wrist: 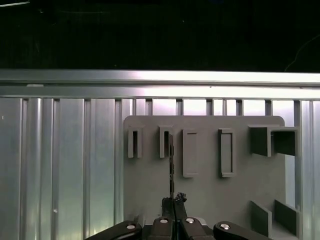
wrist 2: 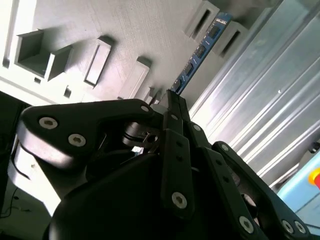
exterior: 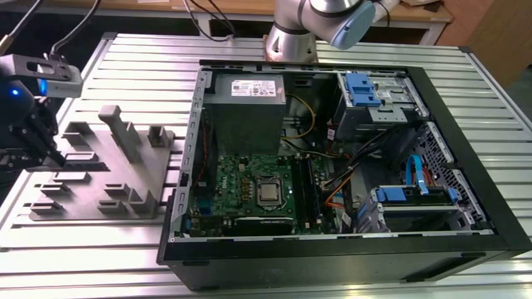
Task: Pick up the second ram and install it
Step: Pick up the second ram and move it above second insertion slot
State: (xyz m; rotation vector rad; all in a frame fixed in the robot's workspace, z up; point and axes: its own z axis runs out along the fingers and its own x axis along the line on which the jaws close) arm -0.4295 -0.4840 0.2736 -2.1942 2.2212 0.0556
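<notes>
An open computer case (exterior: 332,258) is being shown on the exterior view's right, with a grey fixture plate (exterior: 91,199) lying just beside it on the exterior view's left. In the first wrist view the gripper (wrist: 173,201) is being held over that plate. Its fingers are drawn narrow and appear to be clamped onto one end of the second ram (wrist 2: 200,50). In the second wrist view the stick is being seen stretching away from the fingertips among the plate's slotted holders. It is being judged light, stiff and thin, yet fragile, and best taken by its bare edges, off the chips and contacts. Whether it is being carried clear of a holder or is resting in one cannot be told, and the contact itself is being hidden by the fingers.
</notes>
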